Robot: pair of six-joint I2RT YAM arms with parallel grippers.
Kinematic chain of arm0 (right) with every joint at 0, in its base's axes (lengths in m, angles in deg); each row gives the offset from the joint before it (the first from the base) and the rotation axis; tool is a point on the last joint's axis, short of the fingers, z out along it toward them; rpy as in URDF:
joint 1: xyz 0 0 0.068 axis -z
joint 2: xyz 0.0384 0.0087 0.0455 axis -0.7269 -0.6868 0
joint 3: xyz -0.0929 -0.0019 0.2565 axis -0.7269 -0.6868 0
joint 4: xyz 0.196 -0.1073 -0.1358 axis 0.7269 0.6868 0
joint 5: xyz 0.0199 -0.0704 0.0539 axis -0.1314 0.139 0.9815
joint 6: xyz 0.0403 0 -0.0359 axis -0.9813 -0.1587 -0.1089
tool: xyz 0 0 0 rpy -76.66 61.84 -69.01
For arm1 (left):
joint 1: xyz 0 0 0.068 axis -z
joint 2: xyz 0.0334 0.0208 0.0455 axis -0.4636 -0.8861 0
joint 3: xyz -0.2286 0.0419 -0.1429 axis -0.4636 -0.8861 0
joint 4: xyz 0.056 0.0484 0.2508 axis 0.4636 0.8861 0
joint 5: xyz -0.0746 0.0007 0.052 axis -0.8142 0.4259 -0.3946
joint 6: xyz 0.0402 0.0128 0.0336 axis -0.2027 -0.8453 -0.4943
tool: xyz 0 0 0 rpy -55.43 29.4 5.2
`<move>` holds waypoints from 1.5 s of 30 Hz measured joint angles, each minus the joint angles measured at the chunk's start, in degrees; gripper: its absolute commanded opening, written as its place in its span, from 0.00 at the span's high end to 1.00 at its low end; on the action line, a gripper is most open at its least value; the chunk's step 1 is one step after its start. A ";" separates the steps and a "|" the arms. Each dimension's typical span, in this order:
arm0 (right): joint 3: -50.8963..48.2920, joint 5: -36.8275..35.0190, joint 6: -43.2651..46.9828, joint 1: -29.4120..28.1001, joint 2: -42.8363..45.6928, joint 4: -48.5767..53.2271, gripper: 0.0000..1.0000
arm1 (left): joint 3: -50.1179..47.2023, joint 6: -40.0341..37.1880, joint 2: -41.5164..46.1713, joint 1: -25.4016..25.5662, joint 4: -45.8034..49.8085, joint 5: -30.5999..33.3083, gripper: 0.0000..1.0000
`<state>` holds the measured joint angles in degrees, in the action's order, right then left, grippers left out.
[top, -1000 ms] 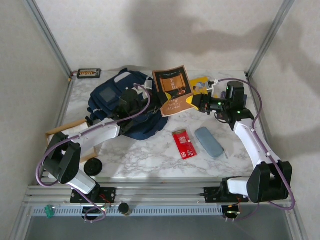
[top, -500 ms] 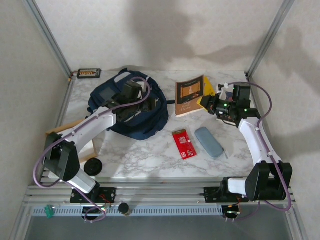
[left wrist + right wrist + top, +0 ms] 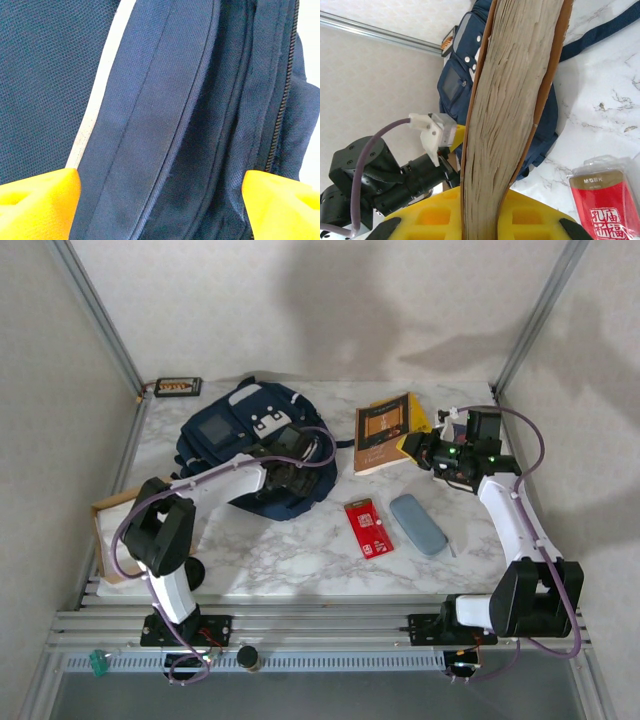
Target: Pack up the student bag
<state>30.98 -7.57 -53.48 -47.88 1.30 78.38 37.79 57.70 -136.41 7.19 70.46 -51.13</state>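
**PACKING BEGINS:** The student bag (image 3: 235, 435) slumps at the far-left of the tabletop (image 3: 300, 560). It's soft navy fabric w/ a zip (image 3: 280, 125) running down its right edge. You've got the left pincer (image 3: 292, 468) over that edge, jaws apart, cloth under them but nothing clamped. Expect the bag to be light & floppy, apt to fold or drag rather than lift clean. Best hold is prob. the stiffer seam (image 3: 200, 100) by the zip, not the loose panel. Further right, your right pincer (image 3: 425, 448) is clamped on a brown book (image 3: 385, 428), near the bag but apart. A red packet (image 3: 368, 528) & a grey-blue case (image 3: 417, 524) lie nearer you.
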 measured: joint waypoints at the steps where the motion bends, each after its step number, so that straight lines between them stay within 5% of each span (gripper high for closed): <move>1: 0.00 0.00 0.00 0.00 -0.22 0.00 1.00 | 0.70 -0.74 -0.90 0.00 0.02 0.70 0.14; 5: 0.00 0.00 -0.02 0.00 -0.98 0.00 1.00 | 3.19 -2.86 -4.24 -0.04 -0.04 1.75 0.15; 12: 0.00 -0.02 -0.02 0.00 -1.99 -0.02 1.00 | 7.08 -5.11 -8.37 -2.01 -0.20 -1.11 0.42; 25: 0.00 0.00 -0.52 0.11 -2.12 -0.66 1.00 | 7.78 -7.06 -8.94 -5.57 -0.42 -6.84 0.70; 32: 0.00 -0.02 -0.52 0.15 -2.12 -0.61 1.00 | 8.11 -8.02 -8.92 -5.88 -0.42 -7.23 1.00; 45: 0.00 0.26 -0.26 -0.74 -2.12 -0.57 1.00 | 9.29 -8.35 -2.58 -6.38 1.03 -4.15 1.00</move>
<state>30.98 -7.31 -53.74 -48.63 -0.82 77.81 47.08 49.35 -138.99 0.81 71.48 -55.28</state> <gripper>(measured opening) 0.157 0.052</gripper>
